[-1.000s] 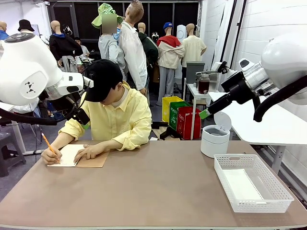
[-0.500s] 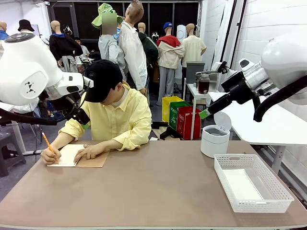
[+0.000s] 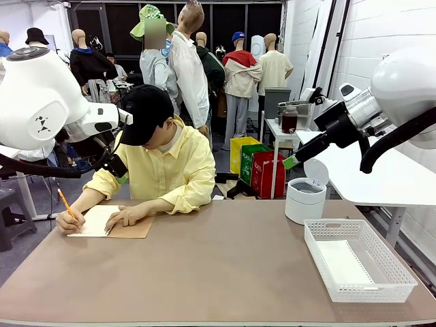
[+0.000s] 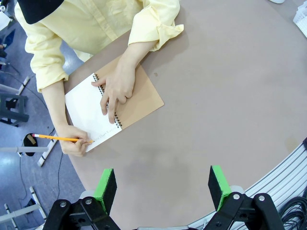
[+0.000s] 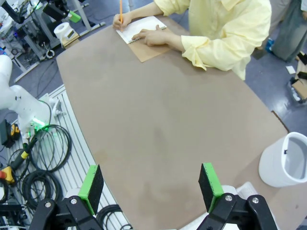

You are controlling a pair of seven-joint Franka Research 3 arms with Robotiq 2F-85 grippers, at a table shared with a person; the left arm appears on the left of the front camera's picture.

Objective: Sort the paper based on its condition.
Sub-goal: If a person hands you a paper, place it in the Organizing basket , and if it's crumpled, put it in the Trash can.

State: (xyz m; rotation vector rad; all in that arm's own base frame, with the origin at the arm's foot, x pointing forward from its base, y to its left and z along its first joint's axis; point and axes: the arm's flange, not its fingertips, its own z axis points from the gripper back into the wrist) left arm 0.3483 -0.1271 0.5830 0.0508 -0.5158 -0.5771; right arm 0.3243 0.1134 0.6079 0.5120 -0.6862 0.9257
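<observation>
Paper: a flat white sheet (image 3: 344, 262) seems to be lying inside the white mesh basket (image 3: 373, 293), at the table's four o'clock in the front view.
Notebook: the spiral-bound notebook (image 3: 112, 221) is lying open at nine o'clock. The person's writing hand (image 4: 74, 143) is working an orange pencil (image 4: 57, 138) across its page, and the other hand (image 4: 116, 91) is pressing the page flat.
Left gripper (image 4: 163, 184): hanging high above the table (image 4: 230, 96), jaws spread wide, gripping nothing.
Right gripper (image 5: 151, 184): hovering likewise, wide open and empty.
Progress: sorting is probably only beginning. Nearly everything is waiting on the person passing a sheet over.
</observation>
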